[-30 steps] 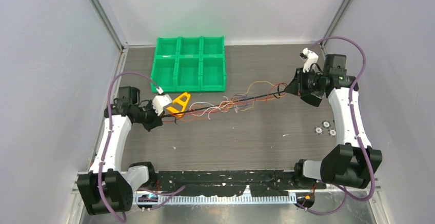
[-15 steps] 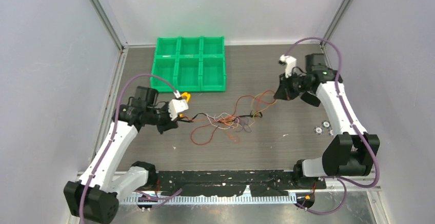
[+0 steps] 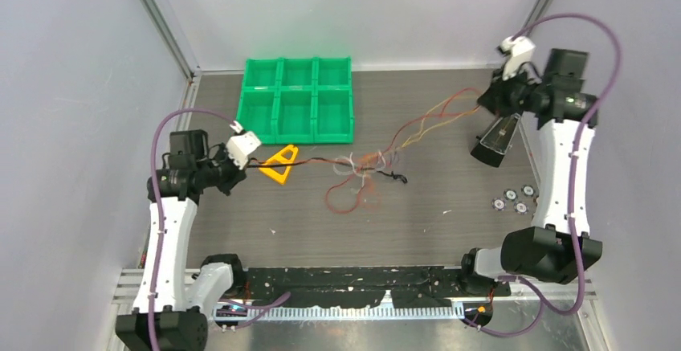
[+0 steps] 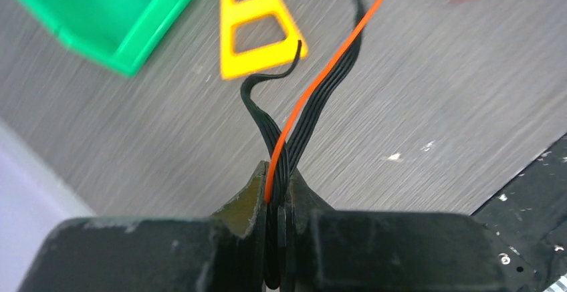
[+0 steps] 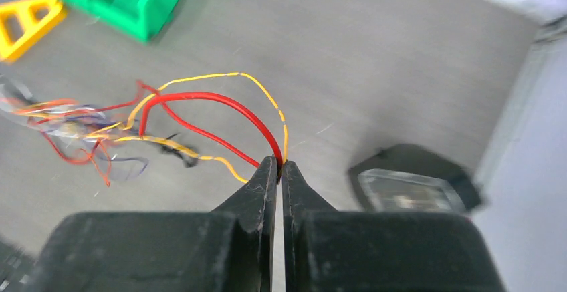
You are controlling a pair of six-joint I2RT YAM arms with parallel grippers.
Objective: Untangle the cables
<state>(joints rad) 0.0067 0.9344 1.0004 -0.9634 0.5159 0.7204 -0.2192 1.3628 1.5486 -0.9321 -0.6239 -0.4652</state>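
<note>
Pulling apart again, the two arms have gone back to stretching the bundle. A second ago the cables (image 3: 363, 166) ran in one tight line between them. Then both arms swung inward and the wires sagged into slack loops. Now the right arm has drawn away to the far right corner of the worktop (image 3: 434, 222), while the left has backed off toward the left edge.

The left pincer (image 4: 279, 186) is clamped narrow on a flat black ribbon cable (image 4: 314, 105) with one orange wire (image 4: 334, 58) lying across it. That ribbon runs out past the yellow triangular frame (image 4: 261, 61), which sits just in front of the green six-compartment tray (image 3: 295, 87). The right pincer (image 5: 279, 169) is pinched tight on a thick red wire (image 5: 214, 98) and a thin yellow one (image 5: 200, 77), and these run slanting back to the middle of the worktop.

This stretch is not a clean line like the earlier one — the strands fan out. A red loop (image 3: 341, 204) has dropped toward the near edge, and a short black end lies just to the right of the clump. To my eye the tug, slacken and tug routine is shaking some wires free, but a knot of pale, orange and purple strands is still bunched at the centre — so the job looks only partly done.
</note>
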